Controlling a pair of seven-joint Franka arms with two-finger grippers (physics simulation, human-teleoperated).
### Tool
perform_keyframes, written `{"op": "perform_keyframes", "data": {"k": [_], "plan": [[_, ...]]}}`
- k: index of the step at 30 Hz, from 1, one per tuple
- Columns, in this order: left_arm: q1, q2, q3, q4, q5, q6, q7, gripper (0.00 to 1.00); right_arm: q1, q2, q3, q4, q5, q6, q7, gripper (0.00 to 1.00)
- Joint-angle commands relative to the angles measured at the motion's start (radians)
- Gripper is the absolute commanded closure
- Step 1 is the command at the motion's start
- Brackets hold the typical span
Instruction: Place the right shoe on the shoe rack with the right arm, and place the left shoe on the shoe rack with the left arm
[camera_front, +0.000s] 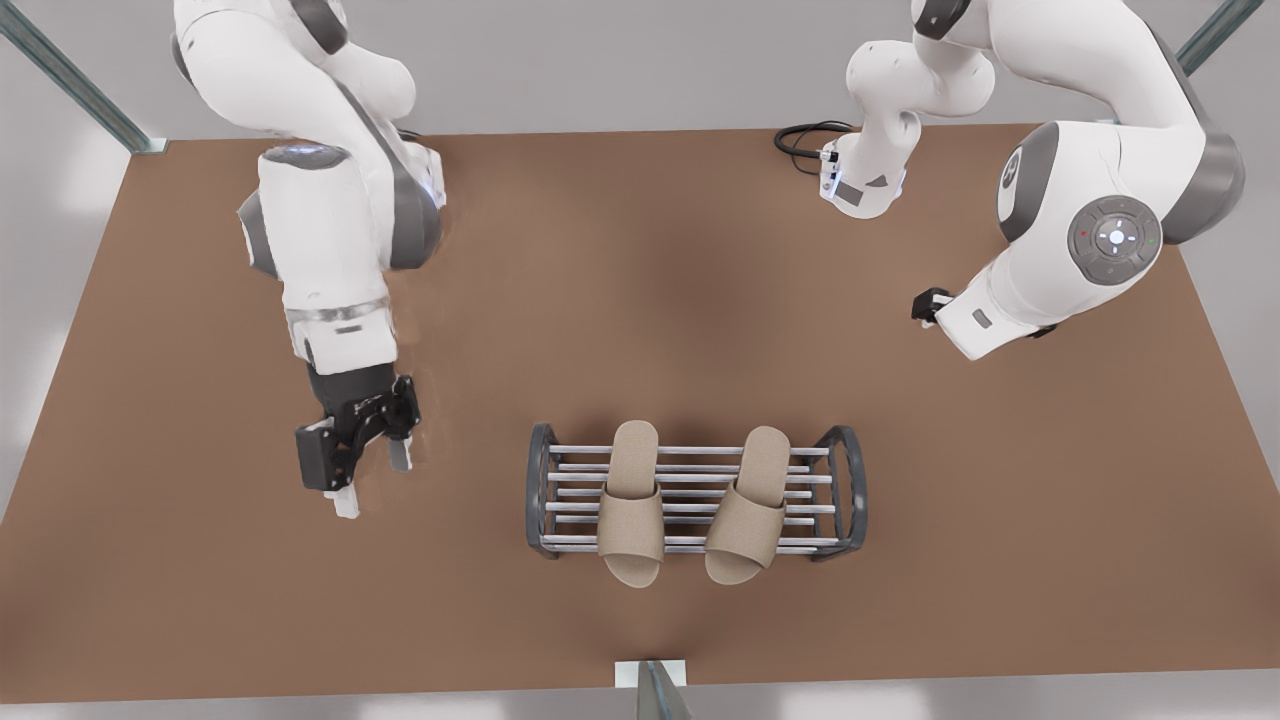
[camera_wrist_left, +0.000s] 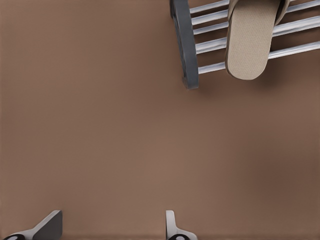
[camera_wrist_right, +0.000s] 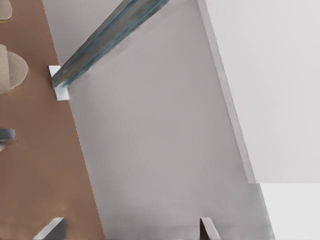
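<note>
Two beige slippers lie side by side across the shoe rack (camera_front: 541, 490), one (camera_front: 632, 510) toward the front view's left and the other (camera_front: 750, 505) toward its right; their look does not tell me which is the left shoe and which the right shoe. No gripper touches them. My left gripper (camera_front: 372, 478) hangs open and empty over bare table, off the rack's end at the front view's left. The left wrist view has that rack end (camera_wrist_left: 184, 45) and the nearer slipper (camera_wrist_left: 250, 40) beyond the open left gripper (camera_wrist_left: 110, 227). My right gripper (camera_wrist_right: 130, 229) is open and empty, raised at the front view's right.
The brown table (camera_front: 640, 250) ends at a front edge holding a metal post on a white bracket (camera_front: 650, 675), also in the right wrist view (camera_wrist_right: 59, 85). A black cable (camera_front: 805, 140) lies at the back. More posts stand at the back corners.
</note>
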Motion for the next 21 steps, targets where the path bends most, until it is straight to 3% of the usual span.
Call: {"op": "perform_keyframes", "data": {"k": [1,2,3,4,12,13,14,15,21], "plan": [[0.000,-0.001,-0.001,0.000,0.000,-0.002,-0.002,0.00,0.064,-0.129,-0.178,-0.151,0.261,-0.505,0.111,0.00],[-0.005,-0.001,0.000,0.000,0.000,-0.002,-0.002,0.00,0.049,-0.166,-0.201,-0.149,0.388,-0.548,0.502,0.00],[-0.017,-0.004,0.002,0.000,-0.003,-0.002,-0.004,0.00,0.049,-0.215,-0.294,-0.160,0.515,-0.622,0.779,0.00],[-0.017,-0.017,0.002,-0.001,-0.003,-0.002,-0.005,0.00,0.053,-0.233,-0.291,-0.145,0.382,-0.649,0.776,0.00],[-0.010,-0.034,0.000,-0.009,-0.001,-0.002,-0.005,0.00,0.004,-0.197,-0.291,-0.109,0.469,-0.642,0.774,0.00],[-0.010,-0.034,0.000,-0.009,-0.001,-0.002,-0.005,0.00,0.006,-0.146,-0.291,-0.079,0.471,-0.658,0.773,0.00],[-0.010,-0.034,0.000,-0.009,-0.001,-0.002,-0.005,0.00,0.030,0.036,-0.291,0.117,0.462,-0.822,0.773,0.00],[-0.010,-0.034,0.000,-0.007,-0.001,-0.002,-0.005,0.00,0.030,0.093,-0.291,0.164,0.463,-0.853,0.774,0.00],[-0.010,-0.038,0.000,-0.009,-0.001,-0.002,-0.005,0.00,0.027,0.096,-0.291,0.164,0.463,-0.855,0.782,0.00]]}}
